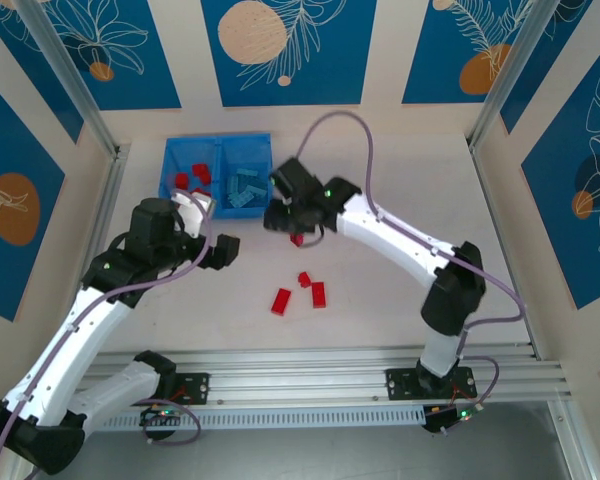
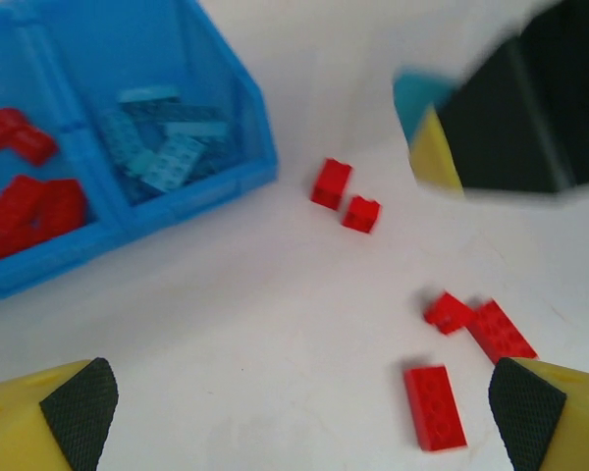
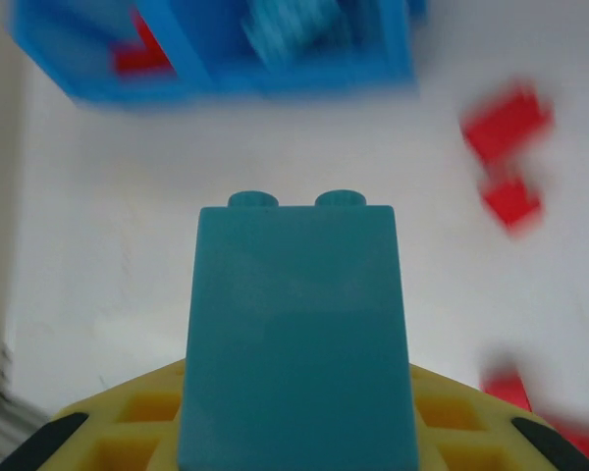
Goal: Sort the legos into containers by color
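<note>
The right gripper (image 3: 299, 442) is clamped on a small teal-blue plastic lego brick (image 3: 294, 324) just short of the blue plastic two-compartment tray (image 1: 217, 140) — best released low over the blue-brick compartment (image 1: 252, 150), clear of the middle wall — while the left gripper (image 2: 302, 417) hangs wide open.

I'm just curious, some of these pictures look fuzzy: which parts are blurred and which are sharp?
Right wrist view: the tray and the red bricks are smeared, while the blue brick close to the lens looks crisp. Left wrist view: the red bricks look sharp, but the right tool at upper right is blurred. Top view: sharp except for the blurred right gripper, evenly lit, soft shadows.
</note>
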`<state>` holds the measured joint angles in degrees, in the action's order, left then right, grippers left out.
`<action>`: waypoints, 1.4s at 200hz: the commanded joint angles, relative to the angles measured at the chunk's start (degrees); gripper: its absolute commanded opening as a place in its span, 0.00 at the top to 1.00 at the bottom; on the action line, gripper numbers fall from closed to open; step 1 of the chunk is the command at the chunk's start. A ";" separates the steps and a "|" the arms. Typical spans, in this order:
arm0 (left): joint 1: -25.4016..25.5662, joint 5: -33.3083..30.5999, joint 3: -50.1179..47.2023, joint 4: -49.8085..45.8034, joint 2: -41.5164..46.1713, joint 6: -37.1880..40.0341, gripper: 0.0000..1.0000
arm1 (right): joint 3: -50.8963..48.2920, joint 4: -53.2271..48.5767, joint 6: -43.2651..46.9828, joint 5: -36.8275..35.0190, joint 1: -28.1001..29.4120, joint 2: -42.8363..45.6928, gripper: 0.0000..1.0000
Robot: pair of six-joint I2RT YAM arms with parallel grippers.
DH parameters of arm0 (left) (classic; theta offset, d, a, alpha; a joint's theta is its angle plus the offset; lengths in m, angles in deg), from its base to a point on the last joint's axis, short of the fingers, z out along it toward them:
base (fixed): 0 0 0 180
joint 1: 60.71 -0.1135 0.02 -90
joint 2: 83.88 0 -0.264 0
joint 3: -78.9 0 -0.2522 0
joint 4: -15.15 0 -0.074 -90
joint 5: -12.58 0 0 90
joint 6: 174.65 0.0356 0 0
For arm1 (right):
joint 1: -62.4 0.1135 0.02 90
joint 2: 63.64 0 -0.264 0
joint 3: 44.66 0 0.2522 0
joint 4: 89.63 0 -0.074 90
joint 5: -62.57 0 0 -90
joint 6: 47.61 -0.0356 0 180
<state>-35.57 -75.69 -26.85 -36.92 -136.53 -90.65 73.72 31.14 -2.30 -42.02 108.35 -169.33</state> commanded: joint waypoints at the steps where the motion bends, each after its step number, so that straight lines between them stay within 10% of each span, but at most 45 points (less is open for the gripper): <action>1: 0.26 -9.04 0.38 -0.44 -1.15 -6.41 0.00 | 10.38 0.77 11.61 0.41 -2.16 -11.39 0.70; 56: 0.21 -12.45 1.44 -2.19 -0.57 -12.36 0.00 | 48.83 -4.50 20.12 2.31 -5.83 -39.29 0.70; 140: 0.21 -6.34 2.30 -3.01 -4.92 -13.66 0.00 | 54.02 8.17 14.35 5.79 -8.31 -41.06 0.38; 211: 4.10 6.40 4.64 -4.65 -19.10 -3.79 0.00 | 38.96 -2.76 8.28 21.39 -14.61 -20.68 0.30; 280: 16.56 8.75 6.08 -3.47 -38.71 4.84 0.01 | -12.92 2.52 12.63 17.97 -16.41 16.01 0.11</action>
<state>-21.77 -70.11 -23.01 -39.83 -170.58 -90.17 72.54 33.43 10.97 -22.30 92.53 -161.12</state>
